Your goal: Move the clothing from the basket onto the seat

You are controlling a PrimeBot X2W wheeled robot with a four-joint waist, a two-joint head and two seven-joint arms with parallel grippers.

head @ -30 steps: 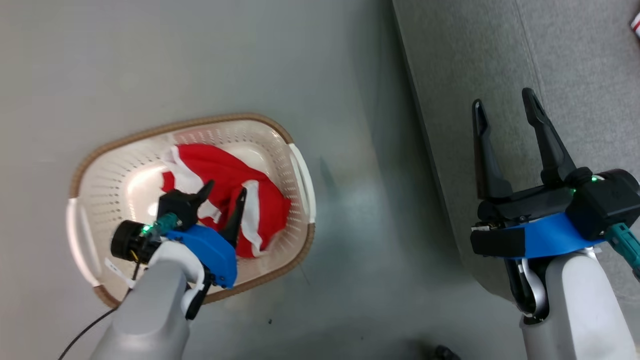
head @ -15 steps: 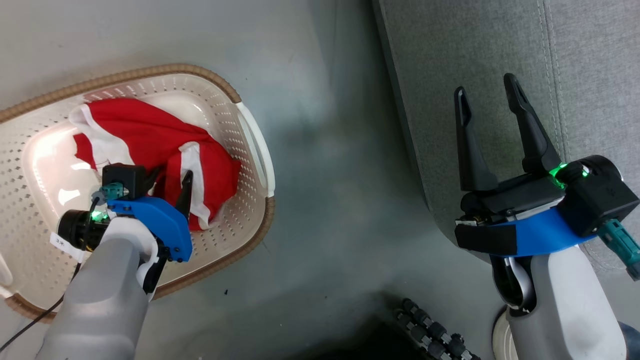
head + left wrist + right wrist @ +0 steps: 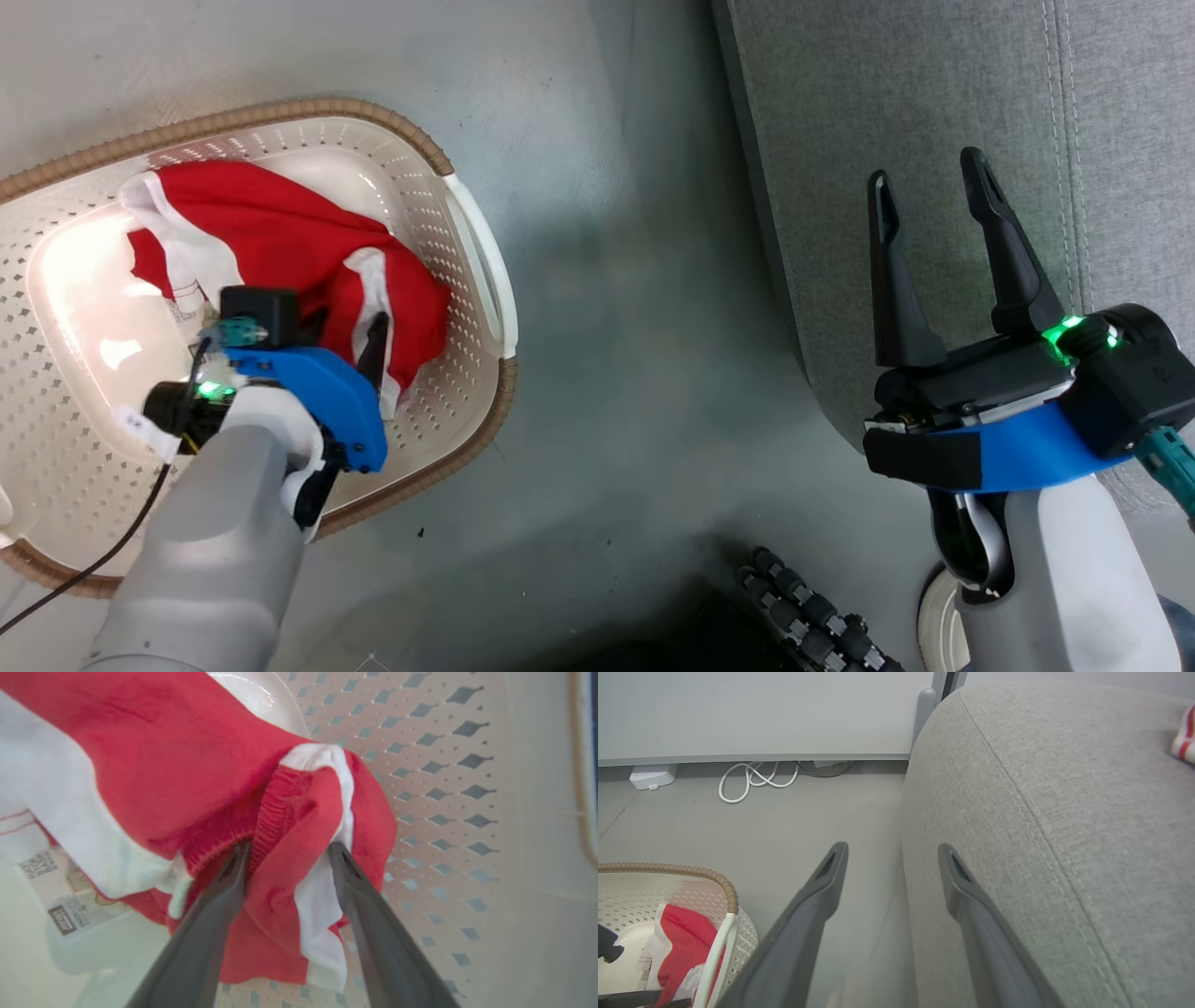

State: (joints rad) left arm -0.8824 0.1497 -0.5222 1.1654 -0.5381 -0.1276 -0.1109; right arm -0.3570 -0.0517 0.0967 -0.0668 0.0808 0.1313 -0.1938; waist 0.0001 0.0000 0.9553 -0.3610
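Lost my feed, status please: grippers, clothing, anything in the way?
Left gripper open, straddling a fold of red clothing in the basket. Right gripper open, empty, by the seat. No obstruction seen.

Each arm has a pale grey forearm, blue wrist collar and black housing lit green. Left gripper and right gripper carry long dark tapered fingers; a black cable runs from the left forearm
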